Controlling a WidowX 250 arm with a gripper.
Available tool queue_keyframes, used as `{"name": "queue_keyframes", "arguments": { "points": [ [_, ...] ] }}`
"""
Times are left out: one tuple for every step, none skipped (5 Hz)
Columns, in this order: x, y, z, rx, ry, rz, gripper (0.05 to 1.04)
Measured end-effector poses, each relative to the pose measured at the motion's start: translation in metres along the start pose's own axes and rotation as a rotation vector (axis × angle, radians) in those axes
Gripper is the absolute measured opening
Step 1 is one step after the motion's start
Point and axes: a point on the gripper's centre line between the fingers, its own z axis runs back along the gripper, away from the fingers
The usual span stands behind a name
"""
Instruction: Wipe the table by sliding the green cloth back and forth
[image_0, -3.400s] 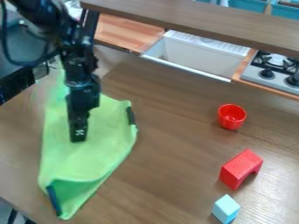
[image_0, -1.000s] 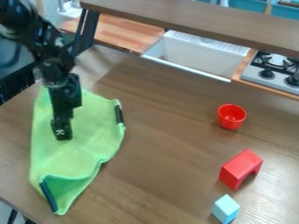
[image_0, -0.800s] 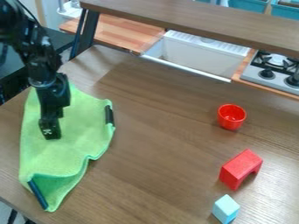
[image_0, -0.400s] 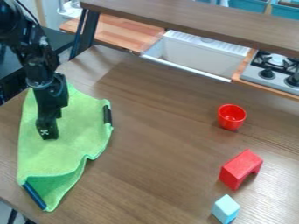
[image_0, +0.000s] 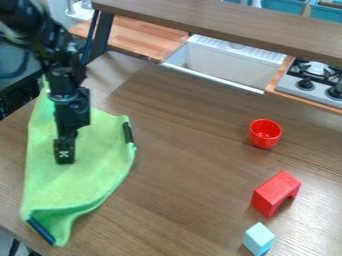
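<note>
Black gripper (image_0: 65, 156) over the green cloth (image_0: 79, 175) at the table's left, cloth spread with its near corner folded, claw seen from above, whether clenched or released we cannot tell, red cup (image_0: 265, 133), red block (image_0: 275, 193) and blue block (image_0: 258, 239) we see at right.

A black, many-jointed robot arm (image_0: 59, 62) with a black pincer (image_0: 65, 160)
Blocky dark segments with small pale glints along them; a greyish band (image_0: 63, 97) rings the wrist, a dark cable (image_0: 19, 74) curves beside the upper links, and the long, narrow, square-edged pincer bears a small whitish mark (image_0: 63, 154) near its lower end, too blurred to make out.
</note>
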Motion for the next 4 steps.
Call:
{"name": "queue_keyframes", "arguments": {
  "points": [
    [0.031, -0.001, 0.002, 0.011, -0.006, -0.018, 1.001],
    [0.056, -0.002, 0.004, 0.039, -0.012, -0.031, 1.001],
    [0.084, -0.004, 0.007, 0.066, -0.021, -0.06, 1.001],
    [0.117, -0.01, 0.01, 0.061, -0.034, -0.072, 1.001]
  ]
}}
